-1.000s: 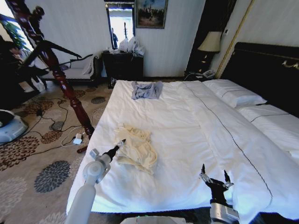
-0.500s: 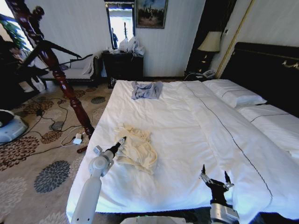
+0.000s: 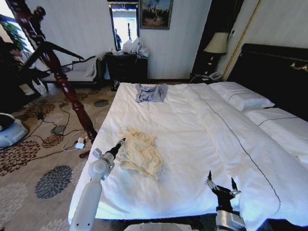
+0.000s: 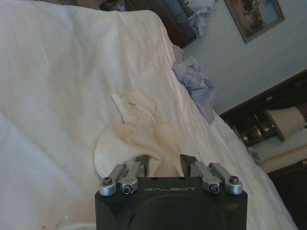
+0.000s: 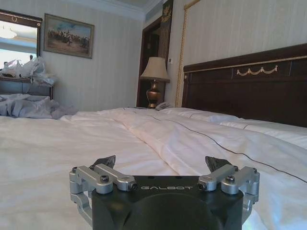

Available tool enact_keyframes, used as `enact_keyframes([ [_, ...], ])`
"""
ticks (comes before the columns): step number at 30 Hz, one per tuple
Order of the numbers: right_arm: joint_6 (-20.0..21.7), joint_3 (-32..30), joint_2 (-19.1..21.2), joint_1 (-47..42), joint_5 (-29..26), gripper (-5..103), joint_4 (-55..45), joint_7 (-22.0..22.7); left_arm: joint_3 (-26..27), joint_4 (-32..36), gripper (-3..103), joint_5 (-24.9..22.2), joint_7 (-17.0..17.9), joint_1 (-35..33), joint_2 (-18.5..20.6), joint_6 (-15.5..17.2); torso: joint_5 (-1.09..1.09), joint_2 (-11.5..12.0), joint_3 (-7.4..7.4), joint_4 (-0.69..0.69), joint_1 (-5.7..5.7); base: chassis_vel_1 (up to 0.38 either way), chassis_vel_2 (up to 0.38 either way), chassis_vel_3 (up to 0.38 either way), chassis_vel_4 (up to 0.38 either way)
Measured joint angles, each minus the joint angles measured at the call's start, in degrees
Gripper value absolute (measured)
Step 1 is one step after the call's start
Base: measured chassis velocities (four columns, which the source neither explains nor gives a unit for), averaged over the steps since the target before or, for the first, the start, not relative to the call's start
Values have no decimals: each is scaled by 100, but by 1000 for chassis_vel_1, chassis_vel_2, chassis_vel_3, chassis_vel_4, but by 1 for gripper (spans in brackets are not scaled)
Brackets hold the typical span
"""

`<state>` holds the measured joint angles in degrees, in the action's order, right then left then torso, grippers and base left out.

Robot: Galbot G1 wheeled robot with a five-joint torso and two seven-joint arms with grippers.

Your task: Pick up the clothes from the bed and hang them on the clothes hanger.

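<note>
Head view: the wide bed with white duvet and sheets (image 3: 192, 144) fills the centre, its tall dark headboard (image 3: 274, 72) and white pillows (image 3: 240, 98) lying toward the robot's right. The cream, thin, wrinkled long-sleeved garment (image 3: 142, 153) lies crumpled on the duvet near the bed's left edge, on the robot's left. The left gripper (image 3: 119, 145), on a pale grey arm, sits at the left-hand edge of this garment, its tip against the fabric. In the left wrist view the left gripper (image 4: 165, 165) has its dark fingers (image 4: 143, 163) standing a little apart, with the cream garment (image 4: 134, 134) lying between and just beyond them; whether the fabric is pinched cannot be told.

The right gripper (image 3: 221, 183) hovers low over the near edge of the bed on the robot's right, well apart from the garment. The right wrist view shows the right gripper (image 5: 161, 163) with its two black fingertips (image 5: 105, 161) spread wide and nothing between them.

A small grey-blue folded garment (image 3: 150, 92) rests at the far end of the duvet. A dark red carved wooden post (image 3: 62, 79) rises from the patterned carpet (image 3: 43, 159) beside the bed.
</note>
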<state>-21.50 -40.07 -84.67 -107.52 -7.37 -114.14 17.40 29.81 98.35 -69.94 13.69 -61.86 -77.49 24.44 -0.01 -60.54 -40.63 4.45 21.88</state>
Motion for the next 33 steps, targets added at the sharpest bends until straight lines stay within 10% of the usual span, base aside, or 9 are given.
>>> enact_keyframes([
  [10,4,-48,32,3,-9,100,29,61,-95,-79,2,-55,-217,218,418,-76,0,0,0,0,0,0,0,0,0],
  [23,47,-62,-3,54,11,100,162,91,-502,818,0,-951,-364,1421,1081,-162,2,0,0,1,0,0,0,0,0],
  [33,20,-249,134,91,-97,100,223,83,-1904,1016,0,-1287,-522,2791,983,-118,1,0,0,0,0,0,0,0,0],
])
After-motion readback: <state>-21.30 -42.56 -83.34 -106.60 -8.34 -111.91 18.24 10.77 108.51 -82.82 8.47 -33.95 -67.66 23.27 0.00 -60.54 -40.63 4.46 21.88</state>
